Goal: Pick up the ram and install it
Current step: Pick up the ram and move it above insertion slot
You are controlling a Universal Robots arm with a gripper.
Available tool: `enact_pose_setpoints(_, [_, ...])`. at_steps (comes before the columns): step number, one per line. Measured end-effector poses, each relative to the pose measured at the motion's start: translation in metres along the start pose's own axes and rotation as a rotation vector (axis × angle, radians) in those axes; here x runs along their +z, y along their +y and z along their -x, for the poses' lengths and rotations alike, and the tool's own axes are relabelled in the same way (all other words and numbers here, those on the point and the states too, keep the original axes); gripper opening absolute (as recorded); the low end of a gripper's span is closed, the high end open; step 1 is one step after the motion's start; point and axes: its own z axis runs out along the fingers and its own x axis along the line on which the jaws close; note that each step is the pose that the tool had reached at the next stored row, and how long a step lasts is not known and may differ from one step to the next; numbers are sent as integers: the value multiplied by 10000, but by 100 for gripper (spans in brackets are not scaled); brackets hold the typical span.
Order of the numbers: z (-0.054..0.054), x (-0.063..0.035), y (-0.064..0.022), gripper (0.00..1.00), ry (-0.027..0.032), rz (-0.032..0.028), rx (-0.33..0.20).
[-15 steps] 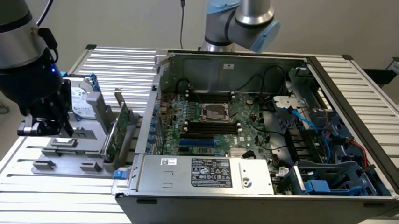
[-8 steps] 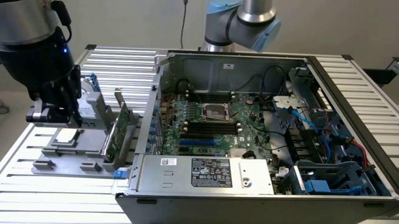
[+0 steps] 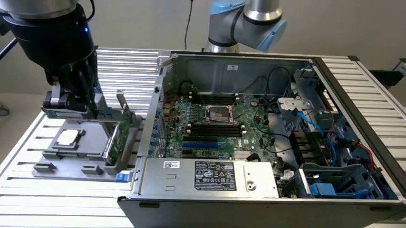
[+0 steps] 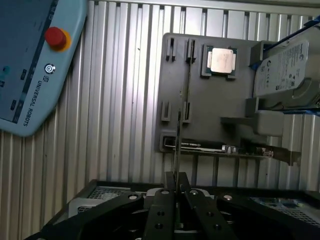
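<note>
At the exterior view's left we are seeing the gripper (image 3: 66, 110) hanging over the gray fixture tray (image 3: 70, 157). Its fingers (image 4: 162, 212) are pinching shut on the ram (image 3: 63, 114), which is sitting level in the jaws above the tray, well apart from the computer. In the wrist view the ram (image 4: 178, 145) is showing edge-on as a thin strip running out from between the fingers, with a teach pendant (image 4: 30, 60) lying on the slatted table (image 4: 120, 100). A CPU chip (image 3: 68, 138) is lying on the tray under the gripper, and a taller green expansion card (image 3: 120, 130) is standing upright at the tray's edge nearest the case. Toward the exterior view's right the open computer case (image 3: 209, 71) is lying with its motherboard (image 3: 254, 133) and black memory slots (image 3: 216, 129) facing up.
</note>
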Motion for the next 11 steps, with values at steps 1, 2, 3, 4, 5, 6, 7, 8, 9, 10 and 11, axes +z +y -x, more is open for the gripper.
enact_pose_setpoints(1, [1,-33,-40,14,0,0,0])
enact_pose_setpoints(2, [2,-65,-80,14,-1,0,-1])
enact_pose_setpoints(3, [3,-98,-122,14,0,1,-1])
enact_pose_setpoints(4, [5,-128,-163,14,-1,0,-1])
enact_pose_setpoints(5, [6,-151,-200,14,-3,0,0])
enact_pose_setpoints(6, [6,-171,-241,14,-4,4,0])
enact_pose_setpoints(7, [5,-186,-289,14,-1,10,0])
enact_pose_setpoints(8, [4,-195,-333,14,-1,12,-1])
enact_pose_setpoints(9, [2,-201,-378,14,-1,13,-2])
enact_pose_setpoints(10, [1,-206,-422,14,-1,13,-1])
enact_pose_setpoints(11, [-1,-210,-467,14,-1,15,-1])
